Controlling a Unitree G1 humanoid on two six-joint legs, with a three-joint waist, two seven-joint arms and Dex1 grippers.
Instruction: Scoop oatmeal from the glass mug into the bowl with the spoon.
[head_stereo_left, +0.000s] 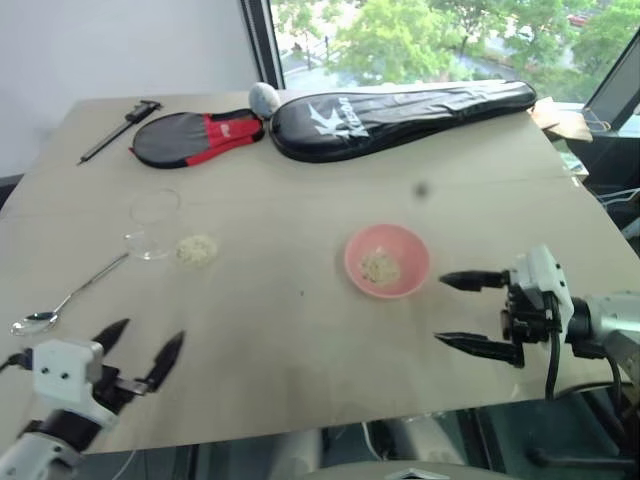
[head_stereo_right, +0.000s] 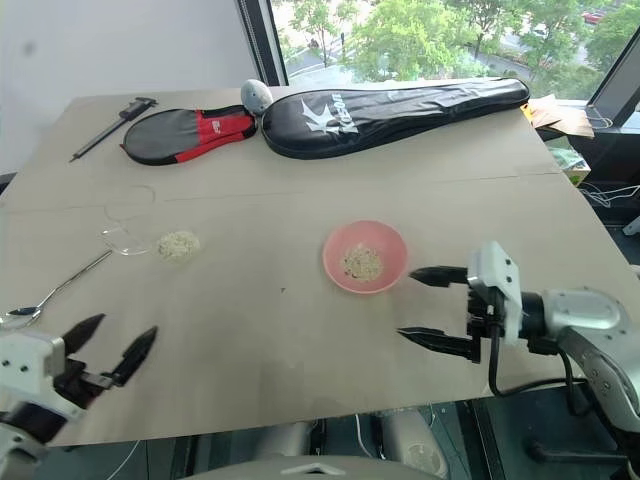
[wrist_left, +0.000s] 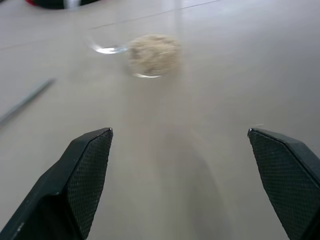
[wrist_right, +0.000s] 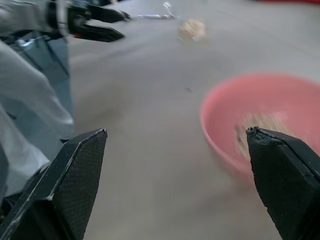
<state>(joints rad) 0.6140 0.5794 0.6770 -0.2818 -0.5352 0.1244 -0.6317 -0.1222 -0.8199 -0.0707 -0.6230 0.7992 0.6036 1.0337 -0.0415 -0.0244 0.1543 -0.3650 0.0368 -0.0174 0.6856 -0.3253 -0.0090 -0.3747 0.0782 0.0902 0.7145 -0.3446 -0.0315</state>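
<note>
While jaws gape wide, left gripper (head_stereo_left: 140, 349), right gripper (head_stereo_left: 470, 311) apparently hold nothing.

Light: bright, even daylight across the table (head_stereo_left: 300, 330).
Source: the window (head_stereo_left: 430, 40) behind the table's far edge, trees outside strongly lit.
Shadows: soft and faint; a thin dark rim under the bowl (head_stereo_left: 388, 260).
Glare: slight sheen on the black racket bag (head_stereo_left: 400, 115); the spoon (head_stereo_left: 60, 305) gleams.
Head views: mostly sharp, a little soft near the lower edge.
Left wrist view: fingers (wrist_left: 82, 180) crisp, the oatmeal (wrist_left: 152, 54) beyond hazy, the glass mug (wrist_left: 131, 47) barely readable, perhaps lying on its side.
Right wrist view: bowl smeared and soft; background blurred.
Distortion: table edges look slightly bowed.
</note>
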